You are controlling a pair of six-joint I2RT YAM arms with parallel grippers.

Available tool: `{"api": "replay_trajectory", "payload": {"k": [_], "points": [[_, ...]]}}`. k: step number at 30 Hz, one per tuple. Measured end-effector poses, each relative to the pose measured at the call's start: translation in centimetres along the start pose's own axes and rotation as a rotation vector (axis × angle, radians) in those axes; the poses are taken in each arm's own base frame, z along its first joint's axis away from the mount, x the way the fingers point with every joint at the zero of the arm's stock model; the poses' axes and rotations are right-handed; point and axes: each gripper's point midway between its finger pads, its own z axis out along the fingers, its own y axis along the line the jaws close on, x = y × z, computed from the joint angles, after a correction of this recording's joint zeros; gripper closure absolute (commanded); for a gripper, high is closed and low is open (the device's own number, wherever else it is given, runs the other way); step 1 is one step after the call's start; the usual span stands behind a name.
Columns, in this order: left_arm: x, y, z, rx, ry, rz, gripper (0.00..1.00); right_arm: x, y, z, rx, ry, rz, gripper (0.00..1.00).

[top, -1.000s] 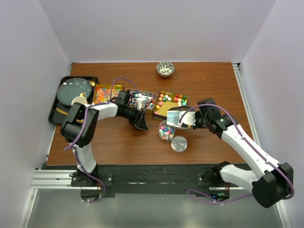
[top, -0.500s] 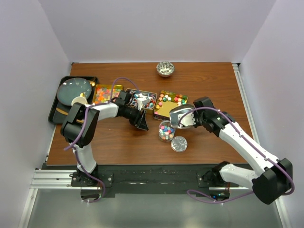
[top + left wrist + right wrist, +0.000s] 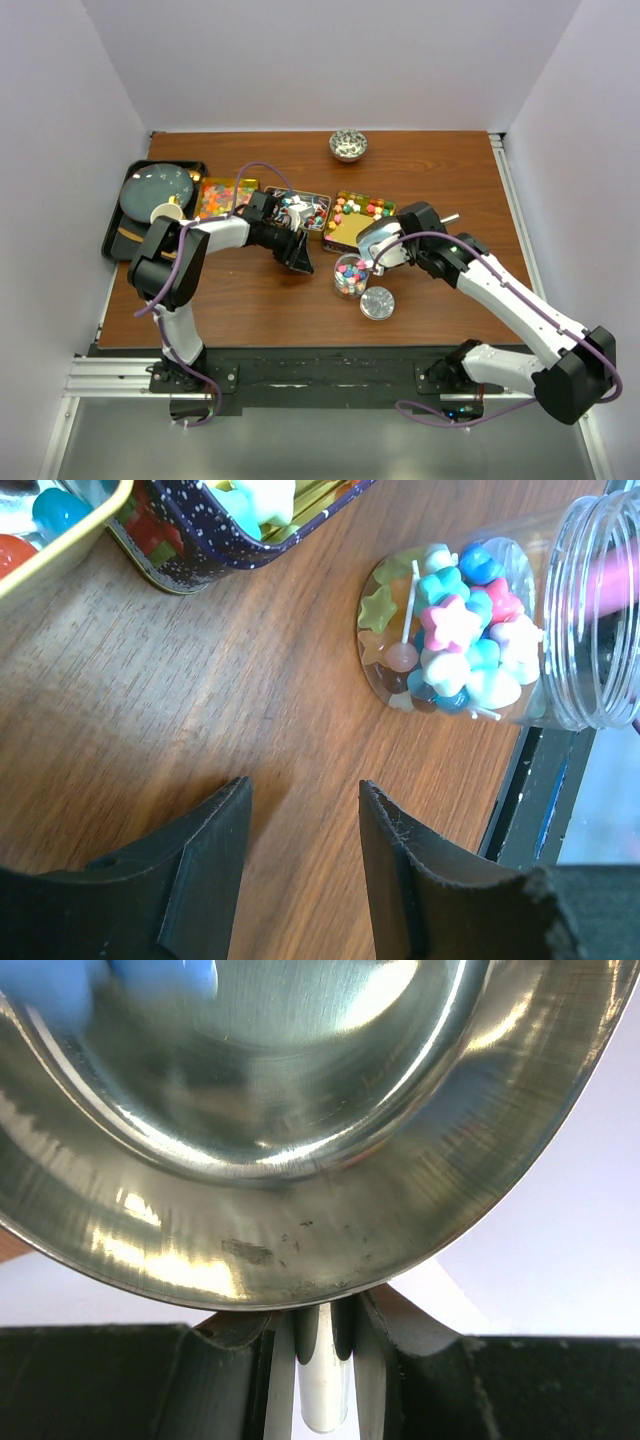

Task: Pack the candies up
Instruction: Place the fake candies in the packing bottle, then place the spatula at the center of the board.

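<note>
Two tools are at work, and each camera shows something the others miss. From above, the left tool [image 3: 300,255] sits just left of a clear jar [image 3: 349,277] on the tabletop [image 3: 430,170]. A shiny metal scoop [image 3: 376,243] is tipped right beside the jar's top. A round lid [image 3: 377,302] lies near the jar. Only this high view shows the three tins of candies [image 3: 358,212] in a row behind the jar, a small bowl [image 3: 348,146] at the far edge, and a black tray [image 3: 110,243] on the left.

The left wrist camera shows its two fingers [image 3: 400,860] spread apart with only bare wood between them (nothing is held). It also gets close to the jar, where pink, blue, white and yellow candies are piled at the bottom. The jar's mouth runs off the right edge, and two tin corners are cut off at the top.

The right wrist camera shows the right tool [image 3: 315,1328] squeezed shut on the scoop's thin handle. The scoop fills nearly the whole picture, so the jar is hidden there. A blue blur sits at the scoop's top left, and I cannot tell what it is.
</note>
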Motion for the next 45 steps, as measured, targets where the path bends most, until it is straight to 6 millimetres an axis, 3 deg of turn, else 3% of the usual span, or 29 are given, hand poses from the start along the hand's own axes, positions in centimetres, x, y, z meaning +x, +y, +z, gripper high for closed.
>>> {"api": "replay_trajectory", "payload": {"k": [7, 18, 23, 28, 31, 33, 36, 40, 44, 45], "points": [[-0.3, -0.1, 0.0, 0.010, -0.011, 0.007, 0.48, 0.1, -1.2, -0.5, 0.020, 0.022, -0.034, 1.00], [-0.9, -0.2, 0.1, 0.007, -0.030, -0.019, 0.43, 0.4, -1.2, -0.8, 0.018, 0.038, -0.016, 1.00], [-2.2, 0.0, -1.1, -0.089, -0.069, -0.036, 0.38, 1.6, -2.0, -1.3, -0.024, 0.065, 0.242, 1.00], [-5.5, -1.5, -4.8, -0.215, -0.185, 0.014, 0.36, 5.1, -2.6, -0.9, -0.063, 0.103, 0.746, 1.00], [-7.7, -3.5, -7.4, -0.248, -0.281, 0.076, 0.34, 7.1, -0.4, 0.0, -0.103, 0.135, 1.007, 1.00], [-8.1, -4.7, -8.7, -0.254, -0.334, 0.116, 0.33, 7.6, 1.3, 0.8, -0.133, 0.153, 1.111, 1.00], [-6.7, -5.6, -9.4, -0.252, -0.360, 0.141, 0.24, 6.9, 4.7, 3.0, -0.222, 0.156, 1.229, 1.00], [-3.9, -5.3, -8.8, -0.252, -0.309, 0.119, 0.23, 6.2, 9.4, 6.8, -0.364, 0.188, 1.375, 1.00], [-2.4, -5.0, -8.6, -0.258, -0.252, 0.140, 0.22, 6.3, 12.3, 10.4, -0.455, 0.221, 1.502, 1.00], [-2.3, -5.0, -8.6, -0.258, -0.246, 0.144, 0.16, 6.4, 12.9, 11.1, -0.467, 0.229, 1.524, 1.00]]}}
